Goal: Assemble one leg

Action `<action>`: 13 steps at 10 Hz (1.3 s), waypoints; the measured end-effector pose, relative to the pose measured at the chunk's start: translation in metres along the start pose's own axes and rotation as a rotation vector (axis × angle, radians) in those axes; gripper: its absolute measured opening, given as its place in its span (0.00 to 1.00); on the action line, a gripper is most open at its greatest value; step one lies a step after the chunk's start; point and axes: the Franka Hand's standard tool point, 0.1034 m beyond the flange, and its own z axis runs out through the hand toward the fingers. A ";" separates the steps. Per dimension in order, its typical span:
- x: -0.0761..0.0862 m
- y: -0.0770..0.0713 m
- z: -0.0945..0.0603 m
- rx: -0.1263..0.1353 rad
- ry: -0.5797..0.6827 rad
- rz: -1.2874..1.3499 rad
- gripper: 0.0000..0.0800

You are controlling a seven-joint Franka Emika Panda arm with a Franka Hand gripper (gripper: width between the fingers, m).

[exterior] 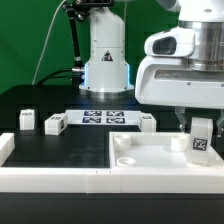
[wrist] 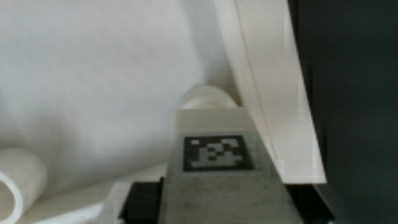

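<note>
My gripper (exterior: 201,124) is shut on a white leg (exterior: 201,137) with a marker tag on its face. It holds the leg upright over the near right corner of the large flat white panel (exterior: 160,155). In the wrist view the held leg (wrist: 222,135) fills the middle, black fingers (wrist: 146,197) pressing on both sides, its tip at a round corner socket (wrist: 208,97) of the panel (wrist: 89,80). Three more legs lie on the black table: one (exterior: 27,120) at the exterior view's left, one (exterior: 55,123) beside it, one (exterior: 148,122) near the panel.
The marker board (exterior: 103,117) lies flat behind the legs. A white raised wall (exterior: 50,174) runs along the front and left of the table. The robot base (exterior: 105,60) stands at the back. Another round socket (wrist: 15,175) shows on the panel.
</note>
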 end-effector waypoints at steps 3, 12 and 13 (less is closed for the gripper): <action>0.000 0.001 0.000 0.022 0.002 0.423 0.37; -0.001 0.000 0.001 0.024 -0.005 0.625 0.72; -0.001 0.000 0.001 0.025 -0.004 0.498 0.80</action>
